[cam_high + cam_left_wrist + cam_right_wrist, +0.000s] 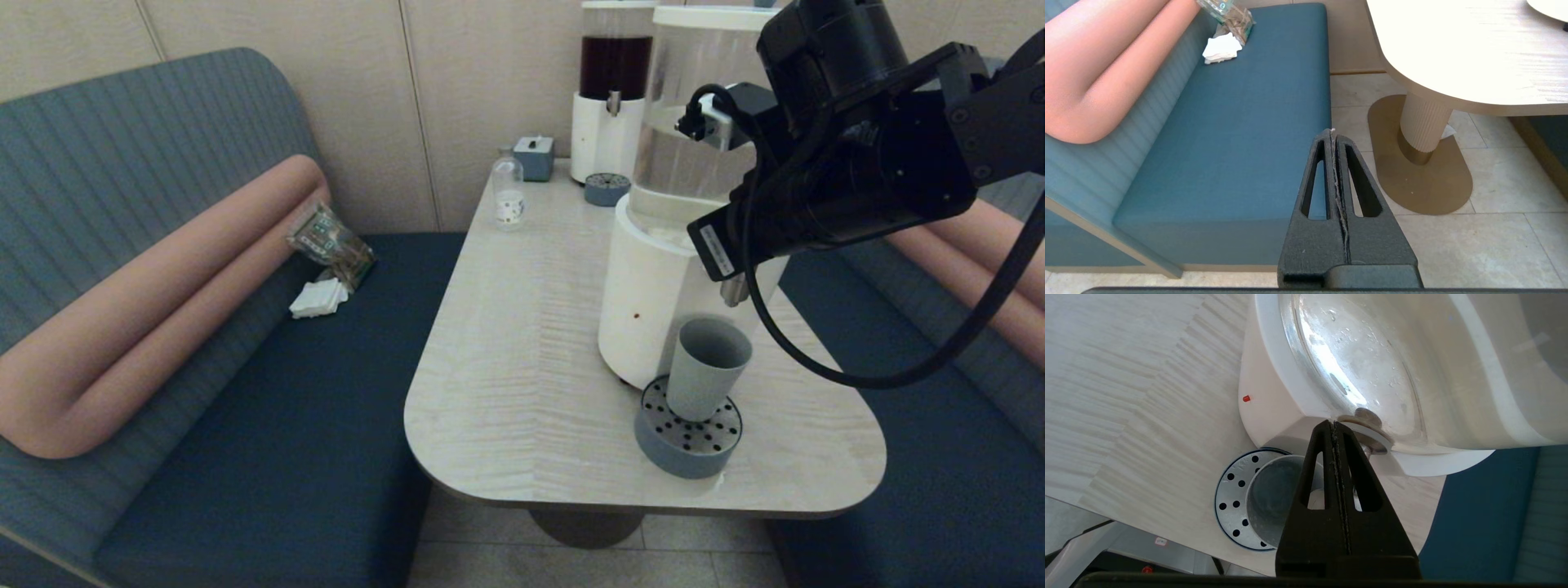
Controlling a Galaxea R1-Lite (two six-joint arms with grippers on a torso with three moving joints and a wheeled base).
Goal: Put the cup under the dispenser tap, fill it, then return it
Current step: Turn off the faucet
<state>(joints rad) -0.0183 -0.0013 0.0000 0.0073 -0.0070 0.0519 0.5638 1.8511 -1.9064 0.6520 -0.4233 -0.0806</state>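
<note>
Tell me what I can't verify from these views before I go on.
- Steel dispenser tap: head view, mostly covered by the right arm; right wrist view, behind the shut right gripper.
- Liquid level in the grey-blue tumbler cup: head view too oblique; wrist view, fingers block it.
- Left gripper: absent from head view.

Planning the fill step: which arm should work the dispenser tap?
Right. Its tool, shut, hangs at the big dispenser just above the dispenser tap, over the cup on the drip tray. The left tool sits shut off the table, over the bench.
</note>
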